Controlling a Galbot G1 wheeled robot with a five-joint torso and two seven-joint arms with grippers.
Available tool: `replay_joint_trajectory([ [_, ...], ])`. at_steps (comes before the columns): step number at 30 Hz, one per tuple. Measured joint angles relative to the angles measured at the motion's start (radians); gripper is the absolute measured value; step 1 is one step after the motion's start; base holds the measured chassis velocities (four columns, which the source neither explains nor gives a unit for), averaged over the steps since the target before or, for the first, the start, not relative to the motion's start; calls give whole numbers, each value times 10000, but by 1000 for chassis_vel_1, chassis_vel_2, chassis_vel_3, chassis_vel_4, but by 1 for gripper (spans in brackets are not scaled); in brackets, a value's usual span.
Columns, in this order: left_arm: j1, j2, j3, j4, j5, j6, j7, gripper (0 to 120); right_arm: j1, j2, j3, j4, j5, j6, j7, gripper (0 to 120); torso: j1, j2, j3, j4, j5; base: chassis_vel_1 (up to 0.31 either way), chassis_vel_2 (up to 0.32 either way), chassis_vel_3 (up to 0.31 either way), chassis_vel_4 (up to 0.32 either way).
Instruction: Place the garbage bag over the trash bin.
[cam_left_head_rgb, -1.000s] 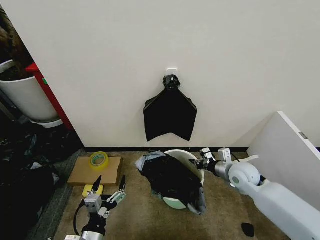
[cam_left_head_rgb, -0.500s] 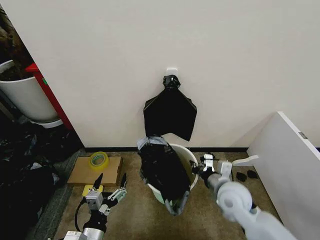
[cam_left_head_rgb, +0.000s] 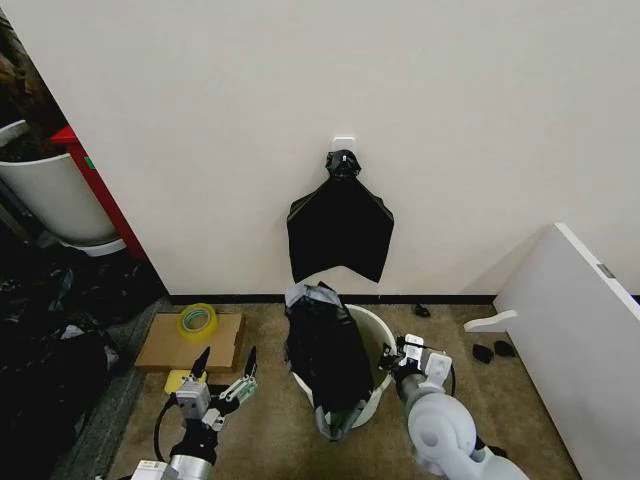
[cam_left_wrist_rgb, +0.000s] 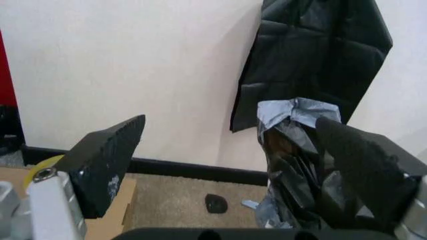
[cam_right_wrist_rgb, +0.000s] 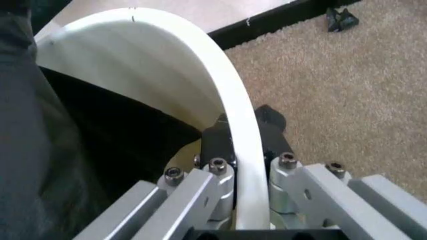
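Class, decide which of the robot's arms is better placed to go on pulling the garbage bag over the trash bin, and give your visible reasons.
Left. The left gripper is open and free beside the garbage bag, while the right gripper is clamped on the trash bin rim, steadying it.

Brown carpet floor carries my trash bin, flat cardboard with tape roll — small dark scraps, perhaps plastic.

garbage bag hides most of trash bin; bin's base out of sight behind the bag.
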Motion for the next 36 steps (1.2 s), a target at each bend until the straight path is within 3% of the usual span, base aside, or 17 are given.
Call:
replay_joint_trajectory([
  [12, 15, -31, 25, 16, 3, -10, 0, 100, -26, 383, 69, -442, -632, 417, -706, 3, 0, 0, 1, 1, 2, 0, 0, 0, 0],
  [25, -66, -58, 208, 67, 14, 1, -4, 100, -842, -151, 579, 893, -2101, 499, -966, 50, 0, 0, 1, 0, 3, 0, 0, 0, 0],
  [28, -61, -60, 211, 67, 23, 15, -4, 100, -1070, -342, 622, 1283, -2617, 639, -1348, 58, 0, 0, 1, 0, 1, 0, 0, 0, 0],
  [31, -18, -56, 219, 67, 24, 25, -5, 100, -1300, -672, 425, 1754, -3138, 785, -2419, 75, 0, 0, 1, 0, 0, 0, 0, 0, 0],
  [34, -10, -43, 244, 65, 24, 47, -6, 100, -1216, -751, 163, 1776, -3093, 471, -2686, 81, 0, 0, 1, 0, 3, 0, 0, 0, 0],
  [36, -22, -39, 265, 62, 63, 105, -32, 100, -1062, -788, -6, 1544, -3037, 187, -2906, 77, 0, 0, 1, 2, 2, 0, 0, 0, 0],
])
